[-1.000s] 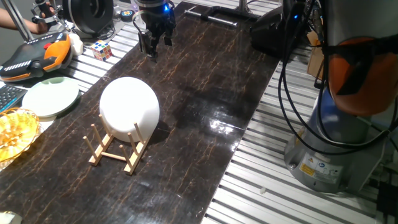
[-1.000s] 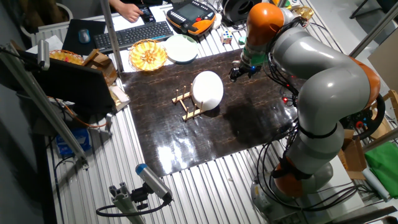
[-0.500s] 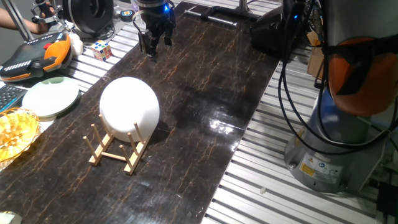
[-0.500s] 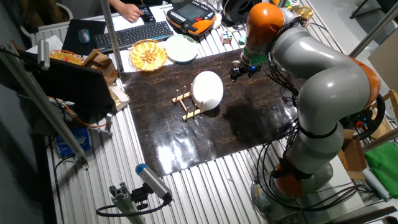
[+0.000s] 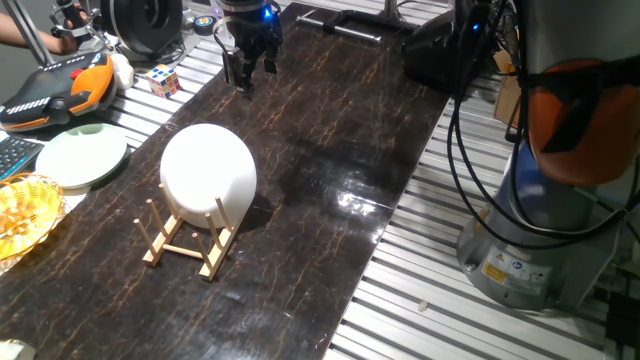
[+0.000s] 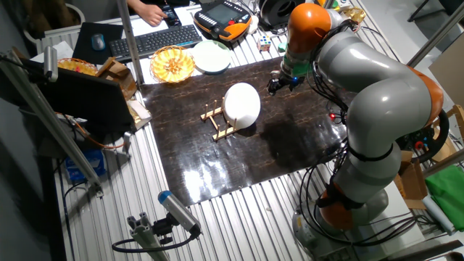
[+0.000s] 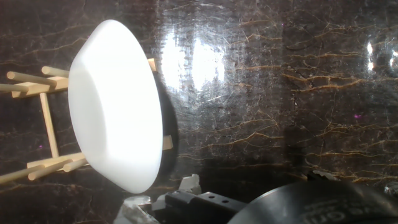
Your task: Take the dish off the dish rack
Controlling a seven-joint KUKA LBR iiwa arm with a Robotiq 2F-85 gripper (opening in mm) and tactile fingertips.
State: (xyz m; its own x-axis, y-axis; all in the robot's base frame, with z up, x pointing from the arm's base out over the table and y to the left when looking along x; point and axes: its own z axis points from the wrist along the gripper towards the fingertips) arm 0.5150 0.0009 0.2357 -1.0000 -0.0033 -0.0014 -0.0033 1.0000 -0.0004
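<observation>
White and smooth, the dish (image 5: pixel 208 171) stood on edge in the dish rack (image 5: pixel 186 246), its domed outside facing away from the gripper (image 5: pixel 243 76) and its lower rim seated between the upright pegs at the rack's end. The light-wood rack rested on the dark marbled mat (image 5: pixel 330 150) covering the table, near the mat's edge by the pale green plate (image 5: pixel 82 155) and the yellow wicker basket (image 5: pixel 25 213). The gripper hung above the far part of the mat, well apart from the dish, with nothing between its fingers (image 5: pixel 247 74); the fingers appeared parted, though their exact spread could not be determined. In the hand view, the dish (image 7: pixel 115 106) filled the left side, with rack rails (image 7: pixel 46 118) visible behind it.
</observation>
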